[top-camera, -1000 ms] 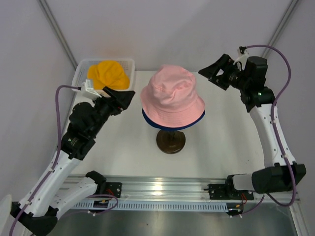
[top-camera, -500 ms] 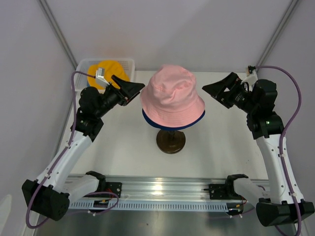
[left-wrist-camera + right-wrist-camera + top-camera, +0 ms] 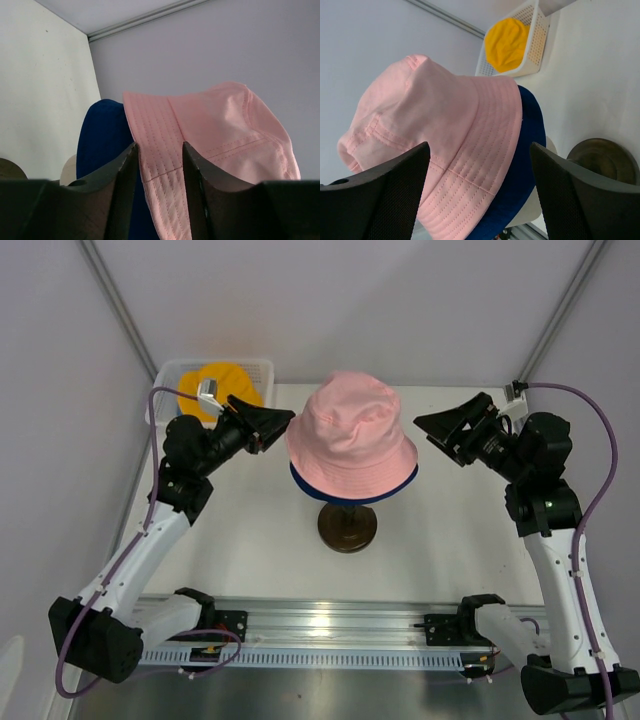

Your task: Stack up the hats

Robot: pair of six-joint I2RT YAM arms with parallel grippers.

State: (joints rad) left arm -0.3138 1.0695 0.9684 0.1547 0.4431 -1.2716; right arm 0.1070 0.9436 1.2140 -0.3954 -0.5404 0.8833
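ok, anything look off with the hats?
Nothing much. From above, the pink hat sits slightly off-centre on the dark blue hat: blue brim peeks out only along the near side. Yellow-orange hat lies crumpled in the basket. No damage visible.

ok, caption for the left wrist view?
Left claw open around the brim of the pink hat, blue hat beneath.

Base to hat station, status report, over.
Left gripper astride pink hat brim, grip unconfirmed; right gripper open, clear. Pink sits over dark blue hat on stand; yellow hat in basket. No obstruction seen.
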